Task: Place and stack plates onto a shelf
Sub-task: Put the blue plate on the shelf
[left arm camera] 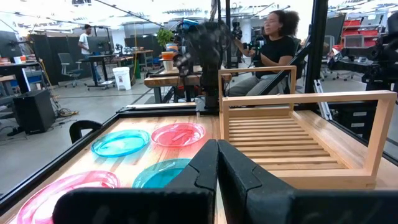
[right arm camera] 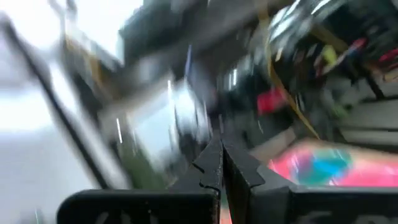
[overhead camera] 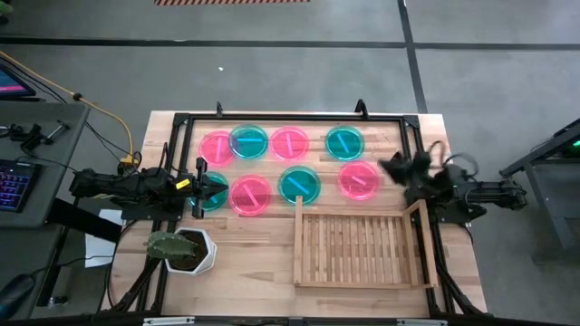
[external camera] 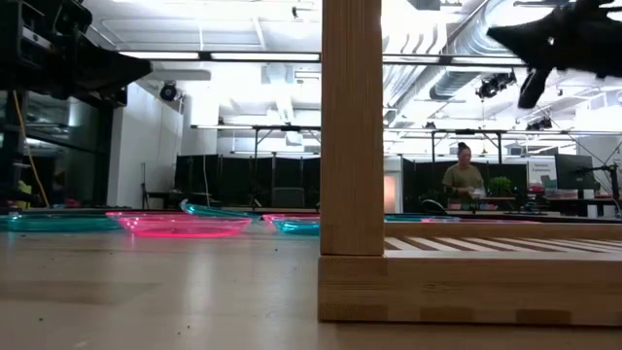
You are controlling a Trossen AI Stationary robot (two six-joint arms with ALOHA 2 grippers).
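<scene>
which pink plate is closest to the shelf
The pink plate at the right end of the front row, lying just above the shelf's back rim; the other three pink plates sit farther left.

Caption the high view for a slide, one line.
Eight plates lie flat on the table beside the empty shelf; the left arm waits at the side while the right arm moves.

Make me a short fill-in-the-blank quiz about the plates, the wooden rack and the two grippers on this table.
1. The wooden rack holds ____ plates.
2. Next to the left gripper, the plate partly hidden beneath it is coloured ____.
3. The fingers of the right gripper are ____.
4. The plant pot stands on the same side of the table as the ____ arm.

Missing words: no; teal; shut; left
</scene>
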